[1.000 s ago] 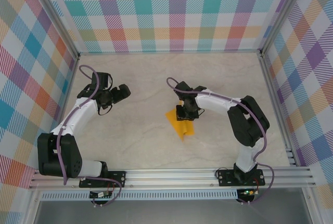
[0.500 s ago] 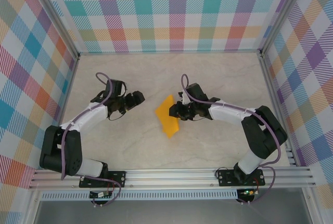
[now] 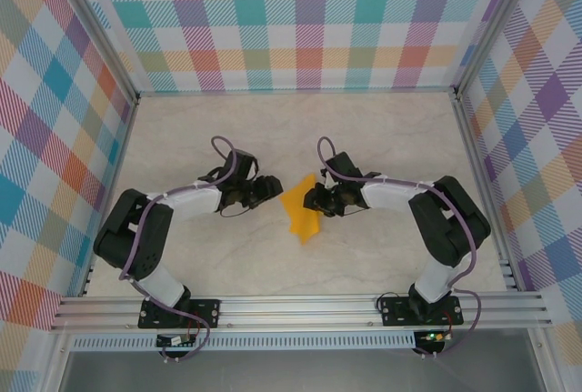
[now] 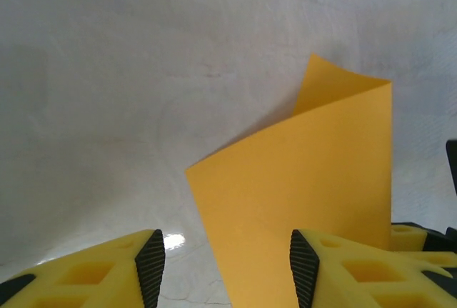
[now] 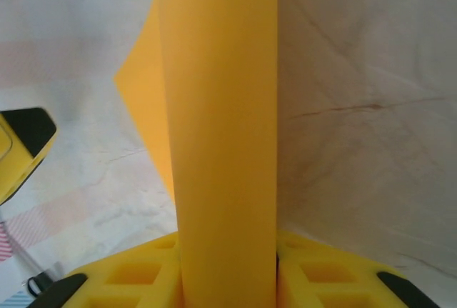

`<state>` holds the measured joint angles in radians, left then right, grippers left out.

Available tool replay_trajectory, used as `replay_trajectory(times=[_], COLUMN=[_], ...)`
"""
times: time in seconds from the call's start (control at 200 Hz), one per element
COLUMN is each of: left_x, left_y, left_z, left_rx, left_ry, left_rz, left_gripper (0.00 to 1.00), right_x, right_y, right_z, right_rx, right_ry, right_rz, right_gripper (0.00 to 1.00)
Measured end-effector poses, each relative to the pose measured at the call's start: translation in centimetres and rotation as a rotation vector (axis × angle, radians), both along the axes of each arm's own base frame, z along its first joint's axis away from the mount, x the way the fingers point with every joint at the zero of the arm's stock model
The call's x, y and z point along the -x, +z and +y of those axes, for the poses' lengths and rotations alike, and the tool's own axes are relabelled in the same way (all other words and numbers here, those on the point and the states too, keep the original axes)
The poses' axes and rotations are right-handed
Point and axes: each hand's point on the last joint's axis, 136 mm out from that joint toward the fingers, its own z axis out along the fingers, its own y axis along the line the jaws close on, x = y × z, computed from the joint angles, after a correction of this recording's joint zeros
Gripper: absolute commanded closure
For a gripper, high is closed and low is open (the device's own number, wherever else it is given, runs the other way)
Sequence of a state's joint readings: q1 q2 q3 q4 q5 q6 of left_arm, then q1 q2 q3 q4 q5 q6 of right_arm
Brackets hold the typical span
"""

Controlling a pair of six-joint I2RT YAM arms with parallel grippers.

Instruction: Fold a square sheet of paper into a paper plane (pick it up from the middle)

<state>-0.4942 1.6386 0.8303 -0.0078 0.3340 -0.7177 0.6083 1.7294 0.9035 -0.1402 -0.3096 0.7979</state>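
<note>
The square sheet of paper (image 3: 300, 215) lies mid-table, curled upward, with its long axis running far to near. The right gripper (image 5: 228, 265) pinches its right side, and the sheet rises straight from between those fingers. The left gripper (image 4: 225, 258) is just to the left with its fingers spread. The free left edge is directly ahead of it — possibly already inside the gap, though that is hard to tell.
</note>
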Motion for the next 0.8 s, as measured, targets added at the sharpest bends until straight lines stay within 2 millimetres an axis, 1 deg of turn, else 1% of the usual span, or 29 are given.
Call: replay_trajectory(times=[0.105,0.195,0.3,0.455,0.565,0.715,0.8], left_x=[0.7,0.9,0.9,0.8,0.6,0.5,0.7], left_y=[-0.7,-1.1,-1.3,-1.2,-0.9,-0.8,-0.8], left_z=[-1.1,-1.5,-1.8,-2.1,-2.2,-2.4,-2.6], left_rx=[0.007,0.009,0.010,0.016,0.020,0.024,0.024], left_ry=[-0.027,-0.031,-0.037,-0.041,-0.041,-0.042,-0.048], left_rz=[0.018,0.033,0.036,0.028,0.020,0.016,0.017], left_gripper=[0.54,0.55,0.55,0.55,0.55,0.55,0.55], right_x=[0.0,-0.1,-0.3,-0.6,-0.8,-0.7,-0.7], right_y=[-0.5,-0.6,-0.4,0.5,0.8,0.5,0.3], right_z=[-0.8,-1.4,-2.0,-2.3,-2.9,-4.0,-4.6], right_rx=[0.057,0.099,0.150,0.235,0.290,0.353,0.387], right_ry=[-0.012,-0.014,-0.008,0.015,0.022,0.020,-0.002], right_rz=[0.006,0.003,-0.005,-0.033,-0.049,-0.052,-0.048], right_gripper=[0.58,0.51,0.45,0.33,0.33,0.40,0.42])
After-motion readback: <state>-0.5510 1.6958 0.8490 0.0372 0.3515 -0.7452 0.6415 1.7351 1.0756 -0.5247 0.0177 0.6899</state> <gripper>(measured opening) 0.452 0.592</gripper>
